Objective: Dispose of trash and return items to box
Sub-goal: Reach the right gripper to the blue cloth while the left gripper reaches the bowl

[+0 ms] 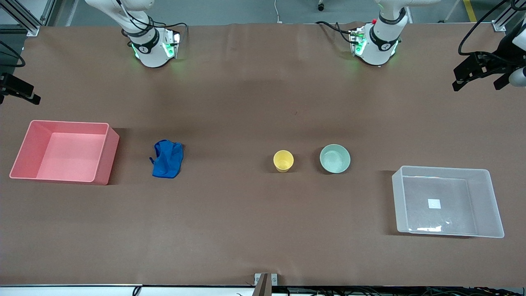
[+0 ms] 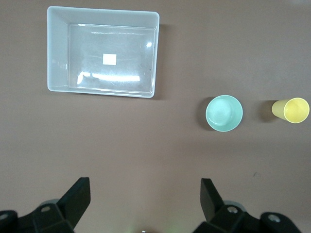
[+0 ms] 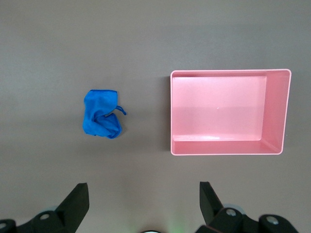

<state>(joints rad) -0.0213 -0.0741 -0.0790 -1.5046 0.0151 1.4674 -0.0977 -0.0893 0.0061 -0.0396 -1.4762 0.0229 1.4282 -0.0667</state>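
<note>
Released and wide apart, the left gripper (image 2: 146,184) hangs over bare table (image 1: 246,226) at the left arm's end, at about twelve o'clock from the box (image 1: 441,168) in the front view; the right gripper (image 3: 143,187) is likewise spread and holds nothing, over the table's edge at the right arm's end, near eleven o'clock from the pink bin (image 1: 65,123); neither touches anything, so no step of the task looks done.

The blue wad (image 1: 167,159) lies at three o'clock from the pink bin, near it but apart; the yellow cup (image 1: 283,160) stands upright at nine o'clock from the mint bowl (image 1: 335,158), near yet not touching; the box sits at about four o'clock from the bowl, empty but for a white label (image 1: 434,203) on its floor.

Risks, as I judge them: the wad is soft, so a shallow pinch may catch one fold, and the rest could trail and snag the bin's rim; the cup looks light, so an off-centre close could tip it; the bowl is wide, so it likely needs a grip on its rim, and a finger might nudge the cup beside it; mixing up the two bins would spoil the sorting.

Only the front view shows all five things at once; the left wrist view misses the wad and the pink bin, and the right wrist view misses the cup, bowl and box; the wrist views alone show the finger spread plainly, and the right one shows a loose strand on the wad.
</note>
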